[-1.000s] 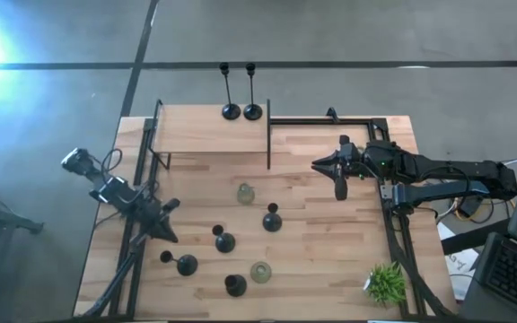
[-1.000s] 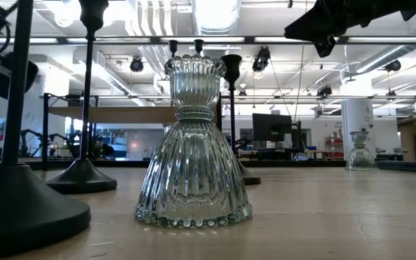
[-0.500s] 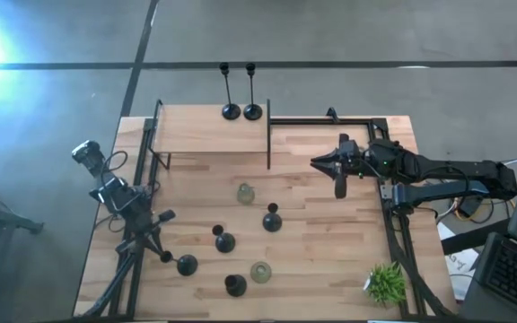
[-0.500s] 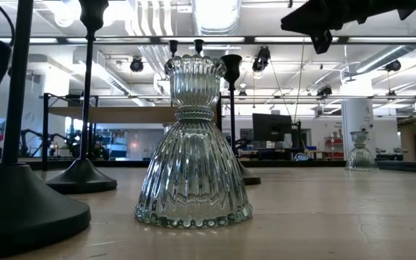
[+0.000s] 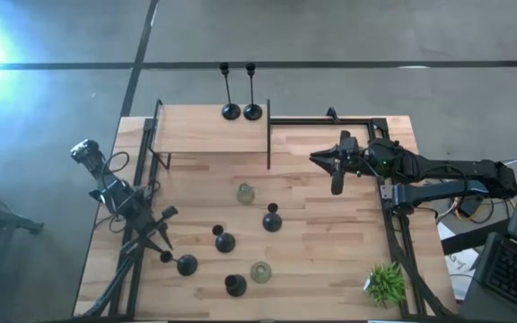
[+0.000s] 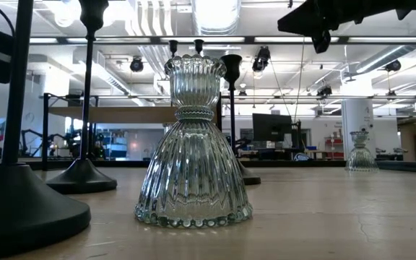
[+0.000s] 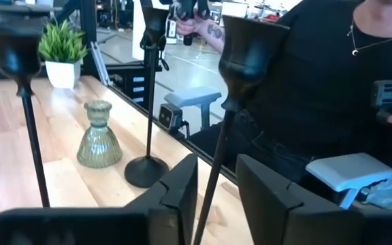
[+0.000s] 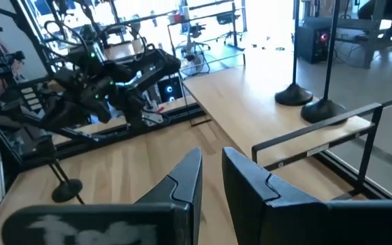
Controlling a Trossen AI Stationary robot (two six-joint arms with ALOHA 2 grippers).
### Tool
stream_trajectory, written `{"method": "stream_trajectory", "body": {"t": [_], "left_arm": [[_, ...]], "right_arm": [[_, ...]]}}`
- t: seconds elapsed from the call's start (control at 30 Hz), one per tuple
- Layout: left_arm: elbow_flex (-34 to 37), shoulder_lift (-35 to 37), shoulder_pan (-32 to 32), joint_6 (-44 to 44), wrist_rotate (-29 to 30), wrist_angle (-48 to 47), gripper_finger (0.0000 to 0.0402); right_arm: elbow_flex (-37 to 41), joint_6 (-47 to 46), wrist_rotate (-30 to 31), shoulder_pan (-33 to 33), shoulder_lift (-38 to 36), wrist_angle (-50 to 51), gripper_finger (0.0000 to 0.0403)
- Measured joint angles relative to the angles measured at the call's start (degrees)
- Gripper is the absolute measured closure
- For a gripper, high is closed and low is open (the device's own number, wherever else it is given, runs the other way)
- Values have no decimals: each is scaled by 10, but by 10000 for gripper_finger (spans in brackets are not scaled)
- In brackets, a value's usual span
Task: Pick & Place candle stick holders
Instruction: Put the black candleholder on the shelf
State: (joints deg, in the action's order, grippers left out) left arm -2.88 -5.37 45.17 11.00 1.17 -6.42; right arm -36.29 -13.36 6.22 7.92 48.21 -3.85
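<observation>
Two fingers of my left end effector (image 7: 213,187) stand apart around a tall black candle holder's (image 7: 240,88) thin stem near the worktop's (image 5: 330,260) front-left; I should close squarely, lift straight. Right end effector (image 5: 337,176) hovers, slightly parted.

Potted plant (image 5: 385,283) — table's (image 5: 330,260) corner

Legible markings: one, in part.
Apart from the blurred white lettering on my right gripper, I can read no text, label, brand, number or sign in any of my four views, on the table, the arms or the room behind.
</observation>
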Motion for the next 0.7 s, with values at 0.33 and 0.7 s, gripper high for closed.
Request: {"method": "stream_trajectory", "body": {"t": [0.33, 0.7], "left_arm": [[5, -36, 0, 16, 3, 29, 271], [6, -95, 0, 12, 2, 98, 273]], "right_arm": [[0, 0, 16, 0, 0, 0, 349], [0, 0, 17, 0, 0, 0, 349]]}}
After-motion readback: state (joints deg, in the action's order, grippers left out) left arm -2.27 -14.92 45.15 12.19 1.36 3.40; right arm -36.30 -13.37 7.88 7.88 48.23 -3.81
